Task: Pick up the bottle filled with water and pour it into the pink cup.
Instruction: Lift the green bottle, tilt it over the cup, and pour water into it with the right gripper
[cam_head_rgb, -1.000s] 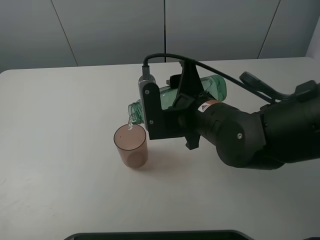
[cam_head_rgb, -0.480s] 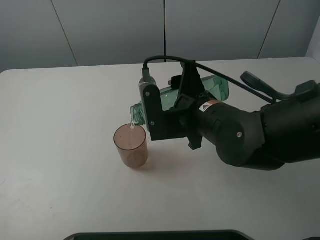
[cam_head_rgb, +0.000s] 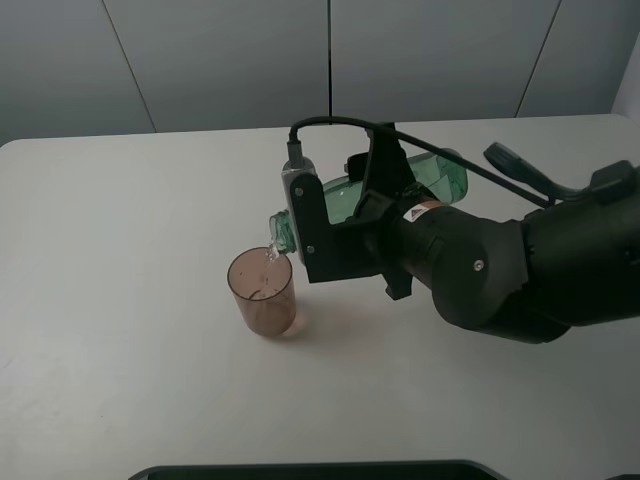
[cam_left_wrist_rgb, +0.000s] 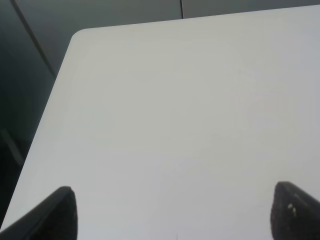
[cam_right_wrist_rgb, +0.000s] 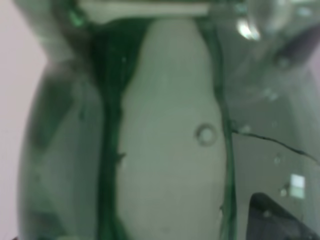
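Note:
The see-through green bottle (cam_head_rgb: 440, 178) lies tilted almost flat in the air, mouth (cam_head_rgb: 281, 231) down to the left, just above the rim of the pink cup (cam_head_rgb: 262, 292). A thin stream of water falls from the mouth into the cup. My right gripper (cam_head_rgb: 383, 205) is shut on the bottle's body. The cup stands upright on the white table (cam_head_rgb: 120, 300). In the right wrist view the bottle (cam_right_wrist_rgb: 170, 130) fills the picture, blurred. My left gripper (cam_left_wrist_rgb: 177, 215) is open over bare table, only its two dark fingertips (cam_left_wrist_rgb: 62, 212) showing; the exterior high view does not show it.
The big black right arm (cam_head_rgb: 500, 270) reaches in from the right, with a cable (cam_head_rgb: 330, 125) looping over the bottle. A dark edge (cam_head_rgb: 300, 468) runs along the near side of the table. Grey wall panels (cam_head_rgb: 330, 60) stand behind the table's far edge.
The bottle has shifted slightly right and tipped further, its base a little higher. Water keeps running into the cup. The cup has not moved.

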